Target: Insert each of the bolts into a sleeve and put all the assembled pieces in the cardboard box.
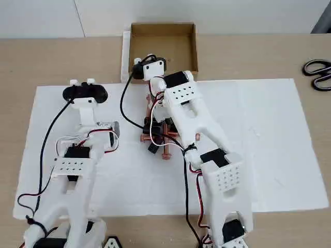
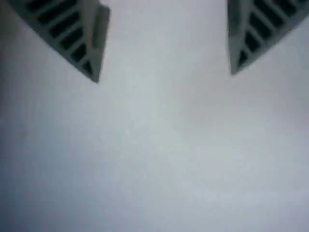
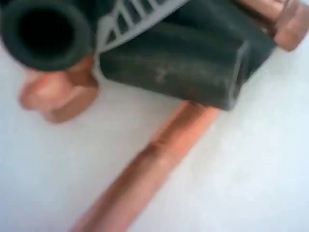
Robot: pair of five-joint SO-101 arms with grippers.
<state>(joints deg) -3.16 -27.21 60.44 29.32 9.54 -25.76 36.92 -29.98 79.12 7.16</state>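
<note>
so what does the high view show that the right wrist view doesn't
High view adds: the cardboard box behind the white sheet, no pieces visible in it, and scissors lying off the sheet. Right wrist view adds: the open bore of a black sleeve seen end-on, and a copper bolt shank disappearing behind a second sleeve. Shared: the pile of bolts and sleeves on the sheet.

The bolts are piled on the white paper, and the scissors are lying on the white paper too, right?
Not quite. The bolts are piled on the white paper, but the scissors lie on the bare table, beyond the paper's right corner. The high view shows it.
</note>
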